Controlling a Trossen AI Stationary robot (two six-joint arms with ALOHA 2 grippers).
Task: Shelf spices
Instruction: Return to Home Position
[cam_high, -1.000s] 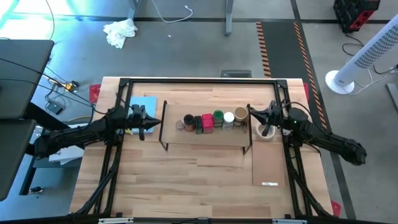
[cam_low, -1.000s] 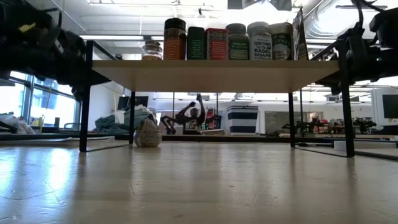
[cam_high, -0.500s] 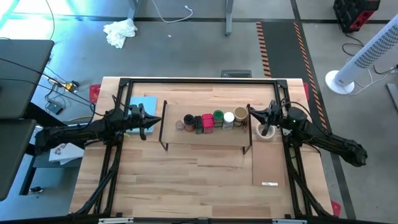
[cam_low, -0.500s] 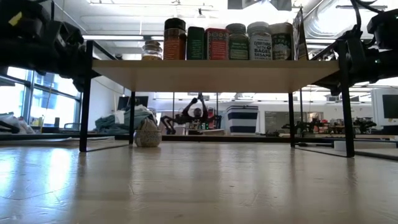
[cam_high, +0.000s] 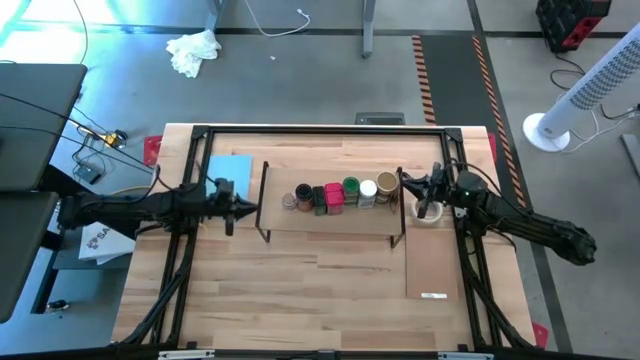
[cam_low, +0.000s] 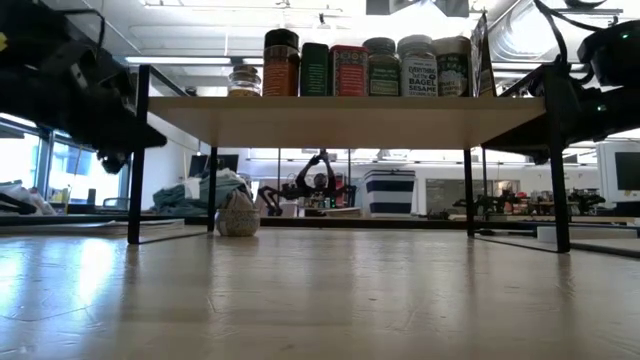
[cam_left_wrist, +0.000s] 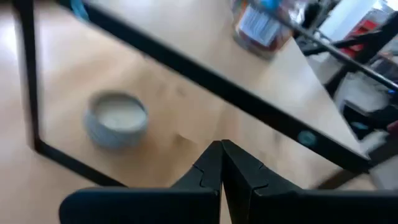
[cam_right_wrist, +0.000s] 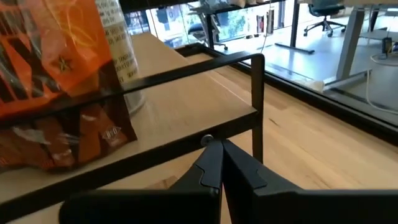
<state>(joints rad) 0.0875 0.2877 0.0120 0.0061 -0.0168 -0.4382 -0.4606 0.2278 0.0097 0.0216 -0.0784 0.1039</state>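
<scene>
With the jars (cam_high: 338, 194) on the shelf (cam_high: 330, 222) at mid-frame, the left gripper (cam_high: 250, 210) and right gripper (cam_high: 407, 182) (both pinched closed, empty) flank its wire ends, where a careless swing could topple the row.

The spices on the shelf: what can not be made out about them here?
High view: the spices show only their tops; labels hidden.
Left wrist view: one jar, blurred and cut off by the picture's edge.
Right wrist view: orange bag, cut off by the edge; top unseen.
Low view: smallest jar, label too small to read.
</scene>
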